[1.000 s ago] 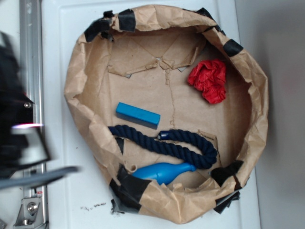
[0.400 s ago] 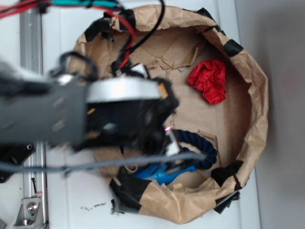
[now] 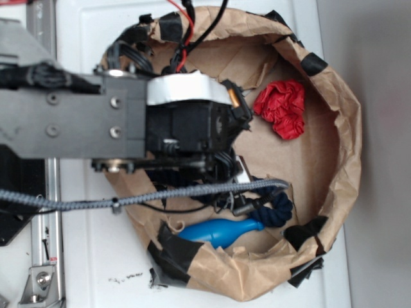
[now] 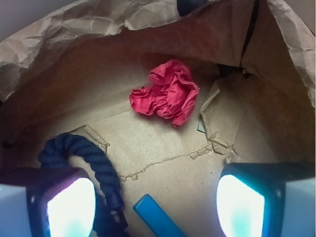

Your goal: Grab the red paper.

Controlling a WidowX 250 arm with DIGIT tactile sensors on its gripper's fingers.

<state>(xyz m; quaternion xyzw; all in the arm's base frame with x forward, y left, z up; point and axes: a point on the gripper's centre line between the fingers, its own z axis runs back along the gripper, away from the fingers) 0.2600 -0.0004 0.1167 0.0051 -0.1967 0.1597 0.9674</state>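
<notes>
The red paper [image 3: 281, 108] [image 4: 165, 94] is a crumpled wad lying on the brown paper floor at the right of the paper-lined bin. My gripper [image 4: 155, 205] hovers over the bin's middle, open, with nothing between its fingers [image 4: 242, 205]. In the wrist view the red paper sits ahead of the jaws, well apart from them. In the exterior view the arm's black body [image 3: 192, 131] stands just left of the wad and hides the fingertips.
A blue block [image 4: 158, 217] lies below the jaws. A dark blue rope [image 3: 273, 208] [image 4: 84, 158] curls by the left finger. A blue bowling pin [image 3: 218, 231] rests near the bin's front wall. Brown paper walls [image 3: 347, 160] ring the bin.
The arm has swung in from the left over the bin and moved up toward the red paper, covering the blue block and most of the rope. The objects have not moved.
</notes>
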